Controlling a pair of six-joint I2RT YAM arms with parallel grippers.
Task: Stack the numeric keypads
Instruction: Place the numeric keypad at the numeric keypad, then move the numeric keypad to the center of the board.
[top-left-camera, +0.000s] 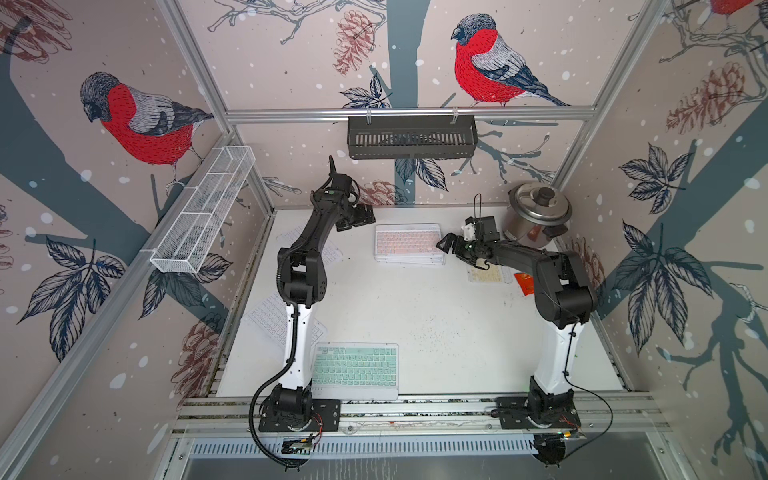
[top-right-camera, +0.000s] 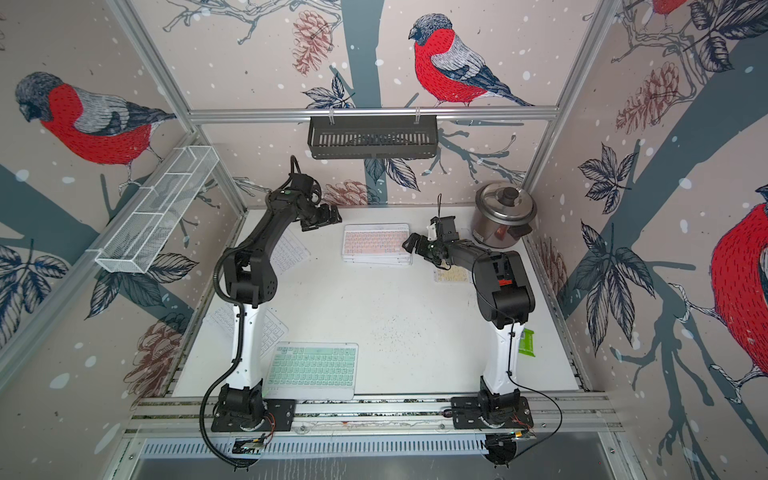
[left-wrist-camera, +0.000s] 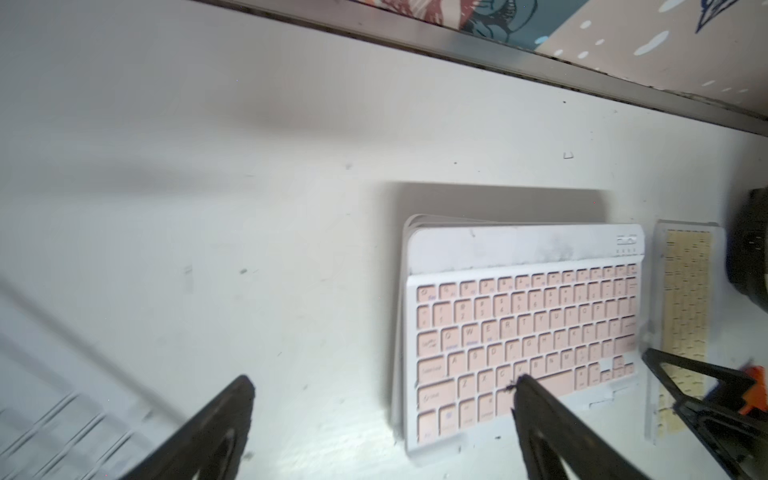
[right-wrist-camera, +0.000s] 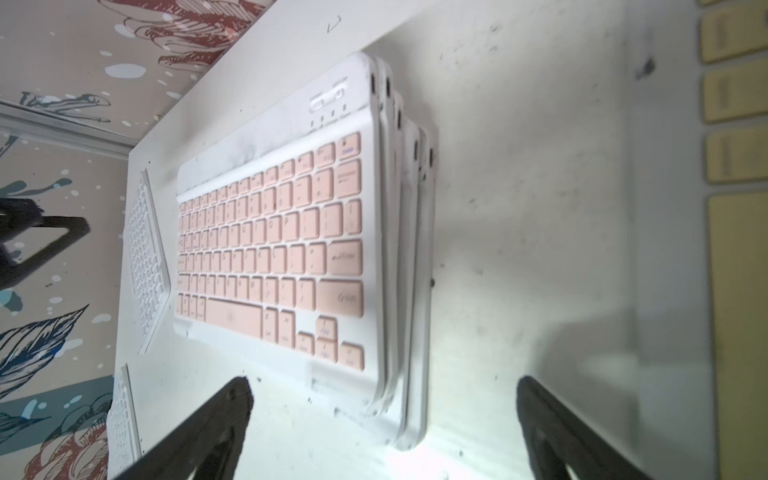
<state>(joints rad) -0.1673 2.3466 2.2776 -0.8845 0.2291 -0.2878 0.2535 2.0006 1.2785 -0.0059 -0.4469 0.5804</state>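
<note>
Keypads lie scattered over the white table (top-left-camera: 415, 311), and the pile is taking shape at the far middle. A pink keypad (top-left-camera: 407, 243) tops the stack (right-wrist-camera: 415, 291), and the right wrist view shows several white frames beneath it, fanned slightly out of line.

Loose ones wait elsewhere. The mint keypad (top-left-camera: 355, 368) lies flat at the near edge beside the left arm's base. A white keypad (top-left-camera: 266, 320) is half hidden under that arm, and a second white one (top-right-camera: 286, 249) lies further back. The yellow keypad (top-left-camera: 484, 274) sits under the right arm, just beside the stack.

These look like thin, stiff plastic slabs, light and rigid enough to lift from one side without sagging. The smooth frames look slippery, though, and lying flat they offer no lip to get under. I'd pinch across a long edge on the bare frame strip rather than on the keys, which would give under pressure. Tipping or sliding one first may be needed to get a finger underneath.

Now the tools. The left gripper (left-wrist-camera: 383, 380) hangs with its jaws spread wide and nothing between them, off the stack's left side and apart from it. The right gripper (right-wrist-camera: 383, 381) is just as wide and just as empty. It hovers at the stack's right edge, and whether a fingertip brushes the frames is hard to tell.
</note>
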